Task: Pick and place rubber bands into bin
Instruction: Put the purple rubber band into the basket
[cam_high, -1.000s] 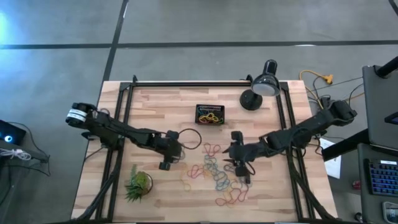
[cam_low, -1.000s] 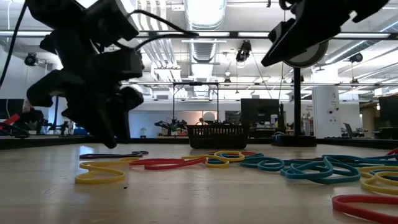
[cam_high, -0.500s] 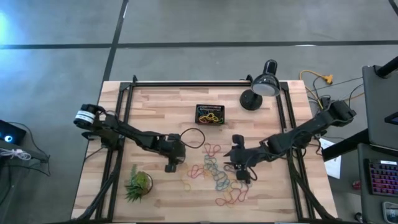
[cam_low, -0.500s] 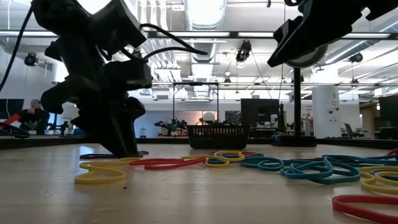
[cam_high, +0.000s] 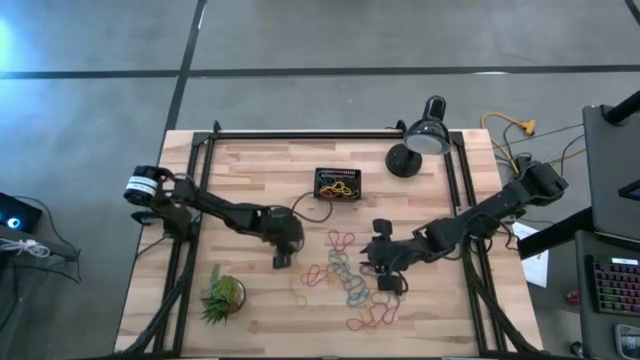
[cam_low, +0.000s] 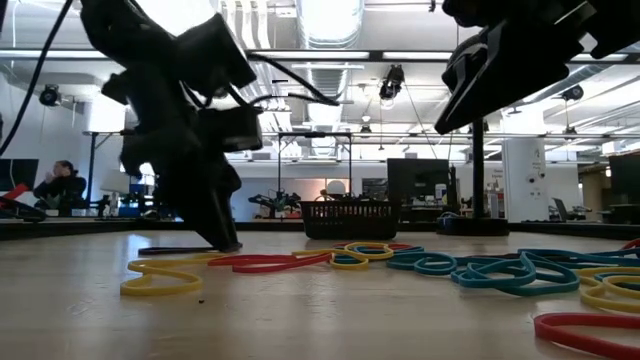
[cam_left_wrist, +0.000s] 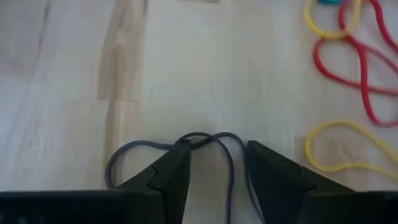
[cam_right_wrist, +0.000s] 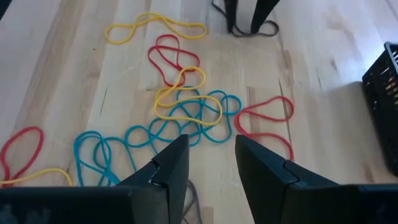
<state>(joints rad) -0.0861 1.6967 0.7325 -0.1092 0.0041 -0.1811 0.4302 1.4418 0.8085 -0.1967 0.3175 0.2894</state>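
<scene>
Loose on the wood sit the rubber bands (cam_high: 348, 283), a tangle of red, blue and yellow loops right of table centre, and more lie already in the bin (cam_high: 338, 184) farther back. These should be featherweight, floppy things, lying flat against the table, so a grip probably wants a fingertip on each side of a single strand, where a loop lifts or crosses another.

Left gripper (cam_left_wrist: 214, 163) is down at the table, just left of the pile, fingers spread a narrow way, tips on the wood with a dark band (cam_left_wrist: 180, 152) running between them. The strand passes through the gap but I can't say it's pinched.

Right gripper (cam_right_wrist: 211, 158) hangs above the right side of the pile, fingers parted a modest way, nothing clearly between them, blue and yellow loops (cam_right_wrist: 186, 112) straight ahead.
</scene>
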